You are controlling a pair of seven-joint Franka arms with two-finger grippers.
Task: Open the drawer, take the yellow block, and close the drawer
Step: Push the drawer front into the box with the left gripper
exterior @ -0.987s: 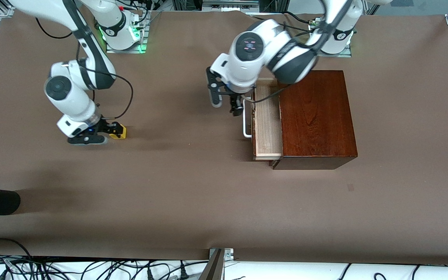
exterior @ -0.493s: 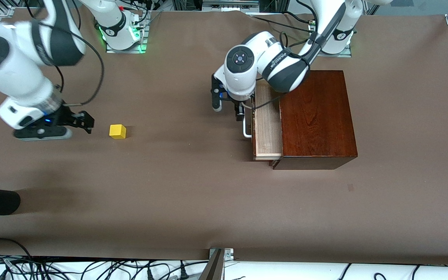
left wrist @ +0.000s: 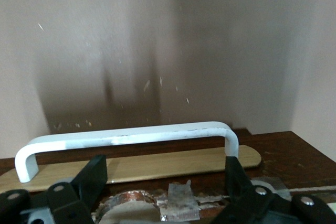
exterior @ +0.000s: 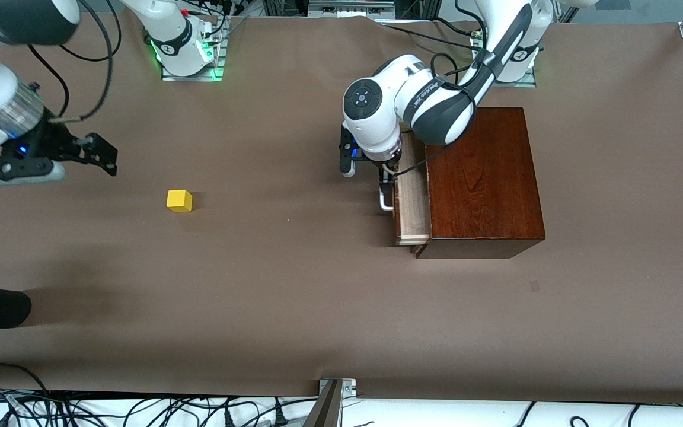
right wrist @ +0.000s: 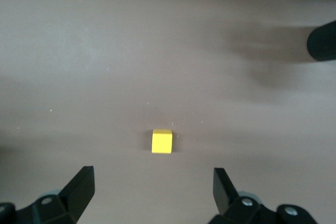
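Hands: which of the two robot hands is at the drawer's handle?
The left hand, on the arm over the wooden box, fingers open around the drawer's white handle. The right hand hangs open, away from the yellow block.

Looking down from the right wrist, the yellow block (right wrist: 161,141) sits alone on the brown table cover (right wrist: 105,51), square and flat on one face. The right gripper (right wrist: 152,192) hangs above it with both dark fingers (right wrist: 79,187) spread wide apart, nothing between them. A dark rounded object (right wrist: 323,40) pokes in at the edge, casting a soft shadow.
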